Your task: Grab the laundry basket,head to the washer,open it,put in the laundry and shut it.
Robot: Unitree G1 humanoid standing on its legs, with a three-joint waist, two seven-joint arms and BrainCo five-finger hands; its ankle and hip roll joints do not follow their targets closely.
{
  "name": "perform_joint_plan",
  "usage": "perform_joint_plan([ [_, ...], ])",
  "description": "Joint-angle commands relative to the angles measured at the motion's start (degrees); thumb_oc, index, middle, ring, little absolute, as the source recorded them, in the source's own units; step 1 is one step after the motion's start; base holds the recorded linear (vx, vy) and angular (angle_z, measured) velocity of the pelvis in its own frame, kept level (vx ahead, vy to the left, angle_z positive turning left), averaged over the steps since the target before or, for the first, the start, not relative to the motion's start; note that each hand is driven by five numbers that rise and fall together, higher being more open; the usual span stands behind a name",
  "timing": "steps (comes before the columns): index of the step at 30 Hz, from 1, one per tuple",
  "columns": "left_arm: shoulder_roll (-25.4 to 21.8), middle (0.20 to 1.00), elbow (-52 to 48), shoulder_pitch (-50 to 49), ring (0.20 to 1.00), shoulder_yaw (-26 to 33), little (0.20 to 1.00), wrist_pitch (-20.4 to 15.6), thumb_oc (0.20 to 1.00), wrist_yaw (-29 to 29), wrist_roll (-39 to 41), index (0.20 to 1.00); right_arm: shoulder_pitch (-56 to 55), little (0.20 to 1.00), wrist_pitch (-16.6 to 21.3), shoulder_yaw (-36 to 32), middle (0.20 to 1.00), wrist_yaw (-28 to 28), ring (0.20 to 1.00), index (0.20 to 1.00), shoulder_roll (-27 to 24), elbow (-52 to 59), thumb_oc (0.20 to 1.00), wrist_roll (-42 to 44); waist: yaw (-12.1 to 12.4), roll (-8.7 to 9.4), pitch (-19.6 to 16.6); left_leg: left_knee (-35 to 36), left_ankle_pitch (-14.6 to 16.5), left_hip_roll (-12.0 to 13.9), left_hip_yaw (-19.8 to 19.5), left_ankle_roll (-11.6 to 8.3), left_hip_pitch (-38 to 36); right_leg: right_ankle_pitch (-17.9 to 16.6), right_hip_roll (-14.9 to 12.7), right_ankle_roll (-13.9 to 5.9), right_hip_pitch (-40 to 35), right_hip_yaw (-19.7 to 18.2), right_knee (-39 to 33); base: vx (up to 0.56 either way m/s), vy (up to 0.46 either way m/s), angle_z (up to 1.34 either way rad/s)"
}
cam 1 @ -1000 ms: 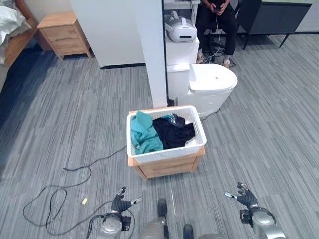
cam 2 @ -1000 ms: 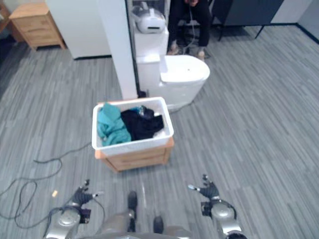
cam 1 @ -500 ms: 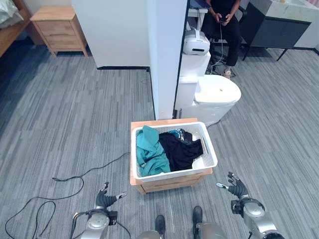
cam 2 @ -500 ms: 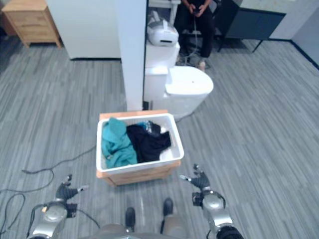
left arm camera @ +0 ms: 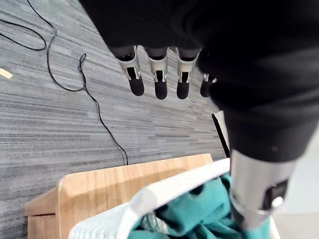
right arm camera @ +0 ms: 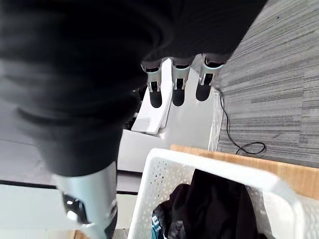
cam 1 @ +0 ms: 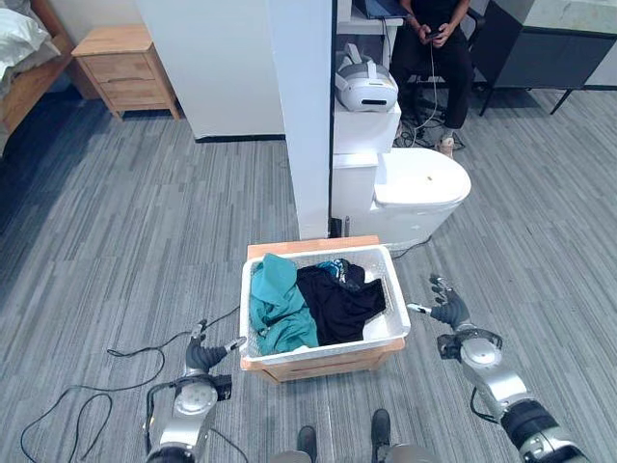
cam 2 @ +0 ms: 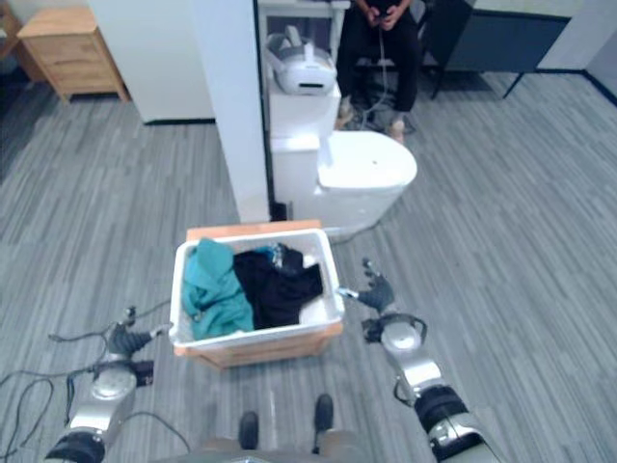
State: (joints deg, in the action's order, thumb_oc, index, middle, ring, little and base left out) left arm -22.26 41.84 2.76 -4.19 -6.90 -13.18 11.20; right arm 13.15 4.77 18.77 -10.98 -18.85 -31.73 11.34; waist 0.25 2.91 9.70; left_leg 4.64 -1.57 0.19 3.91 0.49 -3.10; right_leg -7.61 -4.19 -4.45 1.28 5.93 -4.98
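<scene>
White laundry basket (cam 1: 390,307) sits frame centre on a wooden stand (cam 1: 323,364), holding teal (cam 1: 278,301) and black clothing (cam 1: 337,301). My left hand (cam 1: 201,355) and right hand (cam 1: 448,311) flank it, fingers straight, released, grasping nothing.

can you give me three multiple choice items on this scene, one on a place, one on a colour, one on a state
1. Where does the white laundry basket sit?
A. on a low wooden stand
B. on the bed
C. on the bare floor

2. What colours are the clothes in the basket?
A. red and yellow
B. teal and black
C. all white

3. What are the hands doing?
A. both grip the basket
B. both are open beside it, holding nothing
C. one holds a shirt

Answers:
1 A, the wooden stand shows under the basket.
2 B, a teal garment lies beside a black garment.
3 B, the left hand and the right hand flank the basket with straight fingers.
</scene>
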Motion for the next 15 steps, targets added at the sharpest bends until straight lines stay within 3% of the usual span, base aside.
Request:
perform_joint_plan([
  [1,-1.27,1.0,2.85,3.33,1.0,-1.76,1.0,-1.31,1.0,-3.73,2.11,1.0,2.5,1.0,0.5,1.0,1.0,-2.12,1.0,1.0,1.31,-2.84,1.0,0.75,0.94,1.38,-0.76,0.36,3.49,-2.45,0.12,-0.45,2.23,5.62,-2.82,-3.9,-0.58,-0.53,0.83,-0.07,0.003,0.05],
  [8,0.9,1.0,9.99,12.29,1.0,-7.58,1.0,-0.62,1.0,-6.87,1.39,1.0,11.62,1.0,-0.77,3.92,1.0,-7.52,1.0,1.0,4.94,-12.96,1.0,-1.19,1.38,1.1,4.36,-0.15,1.46,-2.2,-0.03,-0.53,8.72,4.56,-2.41,-3.52,6.48,-1.72,2.43,-0.12,-0.001,0.0],
  [15,0.63,1.0,12.84,21.23,1.0,-14.07,1.0,-1.01,1.0,-7.74,0.26,1.0,22.1,1.0,-1.27,7.97,1.0,-7.99,1.0,1.0,5.44,-19.87,1.0,0.16,2.18,1.24,7.96,-2.14,-0.09,-2.42,-0.27,-0.94,14.7,3.4,-2.3,-3.01,11.96,-2.54,4.43,-0.09,-0.006,0.0],
])
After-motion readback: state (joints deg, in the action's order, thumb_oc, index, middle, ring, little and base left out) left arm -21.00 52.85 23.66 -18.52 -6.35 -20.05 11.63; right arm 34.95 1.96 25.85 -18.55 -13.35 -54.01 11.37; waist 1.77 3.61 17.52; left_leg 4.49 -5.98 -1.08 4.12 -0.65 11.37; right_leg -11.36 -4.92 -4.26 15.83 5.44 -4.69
